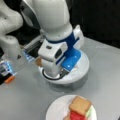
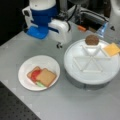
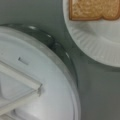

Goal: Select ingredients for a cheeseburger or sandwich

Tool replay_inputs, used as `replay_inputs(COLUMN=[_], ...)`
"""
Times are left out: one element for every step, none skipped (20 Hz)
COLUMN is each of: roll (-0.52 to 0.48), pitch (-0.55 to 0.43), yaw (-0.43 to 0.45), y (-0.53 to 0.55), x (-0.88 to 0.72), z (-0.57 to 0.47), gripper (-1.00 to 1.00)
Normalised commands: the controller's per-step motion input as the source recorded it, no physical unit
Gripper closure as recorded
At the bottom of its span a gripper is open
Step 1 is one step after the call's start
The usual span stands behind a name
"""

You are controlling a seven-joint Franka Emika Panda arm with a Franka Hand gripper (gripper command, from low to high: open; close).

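Wrist view first: none of my own fingertips show here, only the tray's white rim (image 3: 50, 82) filling the lower left and the paper plate (image 3: 100, 47) at upper right, with the top toast slice (image 3: 93, 8) cut off by the top edge. So from my wrist, the sandwich lies up and to the right, across a strip of grey table (image 3: 37, 12).

My gripper (image 2: 59, 45) hangs by the divided tray (image 2: 75, 72), just off its rim toward a front view's left, and I cannot tell whether the fingers are spread or pressed together; nothing shows between them. In a front view my arm's white and blue body covers most of the tray (image 1: 83, 68), so its compartments are hidden there.

Outward now: the sandwich (image 2: 42, 76) sits on the plate (image 2: 27, 68), toast on top, red and green edges peeking out beneath, well apart from my hand, toward a front view's bottom left. On the tray's far side rest a dark brown patty (image 2: 92, 39) and a yellow-orange cheese square (image 2: 112, 49), each in its own wedge. The sandwich (image 1: 78, 108) shows again, plated, at a front view's bottom.
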Motion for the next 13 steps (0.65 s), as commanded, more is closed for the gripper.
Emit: replay_inputs(roll=[-0.217,-0.164,-0.121,-0.106,-0.116,-0.127,-0.114,-0.111,-0.117,-0.127,-0.136,-0.143,-0.154], pitch=[0.059,0.086,0.116,0.117,0.117,0.116,0.104,0.081,0.057,0.033,0.011,0.0,-0.007], yaw=[-0.116,-0.088,-0.061,-0.039,-0.035,-0.028,-0.023,-0.034,-0.05,-0.068,-0.08,-0.091,-0.095], y=[0.21,0.2,0.18,0.15,0.13,0.11,0.11,0.11,0.13,0.15,0.18,0.22,0.25], x=[-0.26,-0.24,-0.22,-0.2,-0.18,-0.15,-0.12,-0.07,-0.04,0.0,0.03,0.04,0.05], z=[0.0,0.03,0.06,0.08,0.09,0.08,0.06,0.03,0.0,-0.04,-0.07,-0.09,-0.09], gripper=[-1.0,-1.0,-1.0,-1.0,-1.0,-1.0,-1.0,-1.0,-1.0,-1.0,-1.0,-1.0,-1.0])
